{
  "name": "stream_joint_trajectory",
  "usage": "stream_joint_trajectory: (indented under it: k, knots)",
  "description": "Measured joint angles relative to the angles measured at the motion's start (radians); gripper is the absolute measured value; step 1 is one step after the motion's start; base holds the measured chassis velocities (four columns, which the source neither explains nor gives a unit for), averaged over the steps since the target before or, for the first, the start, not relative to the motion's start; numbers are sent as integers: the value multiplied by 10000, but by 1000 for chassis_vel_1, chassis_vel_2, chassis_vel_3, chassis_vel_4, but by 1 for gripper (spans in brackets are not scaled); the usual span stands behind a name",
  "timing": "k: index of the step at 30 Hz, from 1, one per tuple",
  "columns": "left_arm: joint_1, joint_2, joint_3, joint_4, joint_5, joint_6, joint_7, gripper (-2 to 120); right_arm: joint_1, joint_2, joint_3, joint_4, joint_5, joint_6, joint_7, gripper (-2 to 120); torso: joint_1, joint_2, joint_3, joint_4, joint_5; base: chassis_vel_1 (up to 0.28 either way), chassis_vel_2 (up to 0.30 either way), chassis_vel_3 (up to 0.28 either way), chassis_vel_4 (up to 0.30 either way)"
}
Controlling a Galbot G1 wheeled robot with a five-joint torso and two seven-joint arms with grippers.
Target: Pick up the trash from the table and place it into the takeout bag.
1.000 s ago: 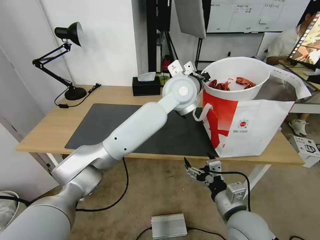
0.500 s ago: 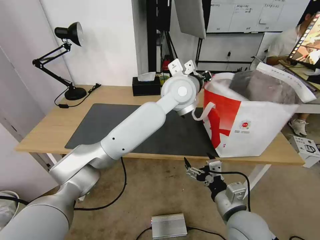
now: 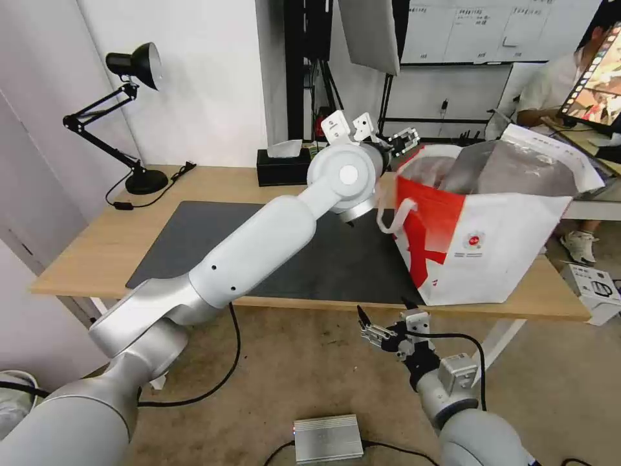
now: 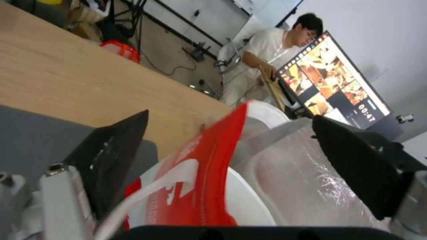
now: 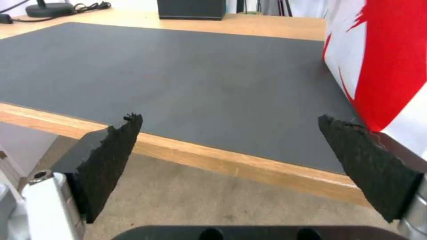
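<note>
Nearest us, our right gripper [image 3: 383, 321] is held just in front of the table [image 3: 90, 249] edge, fingers spread apart and holding nothing. Beyond it, the takeout bag [image 3: 491, 252] is standing on the table's right end, partly over the grey mat [image 3: 207, 239]. Farther back, our left gripper [image 3: 404, 138] is hovering at the bag's rim, fingers apart and empty.

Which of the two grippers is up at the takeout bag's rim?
The left gripper, open at the rim of the boxy white-and-red takeout bag. The right gripper is held open just in front of the light-wood table's front edge.
</note>
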Motion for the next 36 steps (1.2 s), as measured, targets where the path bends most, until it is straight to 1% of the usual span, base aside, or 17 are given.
stream_joint_trajectory:
  k: [6, 9, 12, 13, 16, 17, 20, 21, 24, 25, 28, 29, 32, 33, 34, 35, 36]
  knots:
    - [164, 248, -3, -219, 1, -6, -4, 100, 0, 0, 0, 0, 0, -1, 0, 100, 0, -1, 0, -1, 1, 0, 0, 0, 0]
    - [256, 567, -12, -464, 39, -7, -5, 100, 0, 1, 0, 0, 0, 0, 0, 100, 0, 0, 1, 0, 1, 0, 0, 0, 0]
    - [496, 1003, -135, -868, 222, -18, 35, 100, 0, 0, 0, 0, 0, 0, 0, 100, 0, 0, 0, 0, 1, 0, 0, 0, 0]
    - [496, 1003, -135, -868, 222, -18, 35, 100, 0, 0, 0, 0, 0, 0, 0, 100, 0, 0, 0, 0, 1, 0, 0, 0, 0]
    - [900, 1616, -276, -1404, 405, -52, 125, 100, 0, 0, -1, 0, 0, 0, -1, 100, 0, 0, 0, 0, -1, 0, 0, 0, 0]
    - [900, 1616, -276, -1404, 405, -52, 125, 100, 0, 0, -1, 0, 0, 0, -1, 100, 0, 0, 0, 0, -1, 0, 0, 0, 0]
    - [1404, 2405, -351, -2185, 742, -60, 328, 100, 0, 0, 0, 0, 1, -1, 0, 100, 0, 0, 0, 0, -1, 0, 0, 0, 0]
    - [1404, 2405, -351, -2185, 742, -60, 328, 100, 0, 0, 0, 0, 1, -1, 0, 100, 0, 0, 0, 0, -1, 0, 0, 0, 0]
    - [2040, 3315, -546, -3001, 1234, -22, 479, 100, 0, 0, 0, 0, 0, 0, -1, 100, -1, 0, 0, 0, -2, 0, 0, 0, 0]
    - [2040, 3315, -546, -3001, 1234, -22, 479, 100, 0, 0, 0, 0, 0, 0, -1, 100, -1, 0, 0, 0, -2, 0, 0, 0, 0]
    - [2721, 4184, -1056, -3705, 1424, 193, 514, 100, 0, 1, 0, 0, 0, 0, -1, 100, -1, 0, -1, 0, 0, 0, 0, 0, 0]
    - [2721, 4184, -1056, -3705, 1424, 193, 514, 100, 0, 1, 0, 0, 0, 0, -1, 100, -1, 0, -1, 0, 0, 0, 0, 0, 0]
    - [3497, 5060, -1567, -4192, 2075, 418, 764, 100, 0, 0, 0, 0, 0, 0, -2, 100, 0, 1, -1, 0, -3, 0, 0, 0, 0]
    - [3497, 5060, -1567, -4192, 2075, 418, 764, 100, 0, 0, 0, 0, 0, 0, -2, 100, 0, 1, -1, 0, -3, 0, 0, 0, 0]
    - [3757, 5349, -1743, -4302, 2250, 549, 864, 100, 0, 1, -1, 0, 0, 0, -3, 100, 0, 1, -1, 1, -2, 0, 0, 0, 0]
    - [4159, 5770, -2003, -4444, 2562, 643, 1146, 100, 0, 0, 0, -1, 1, 0, -1, 100, 0, 1, -1, -1, -3, 0, 0, 0, 0]
    - [4159, 5770, -2003, -4444, 2562, 643, 1146, 100, 0, 0, 0, -1, 1, 0, -1, 100, 0, 1, -1, -1, -3, 0, 0, 0, 0]
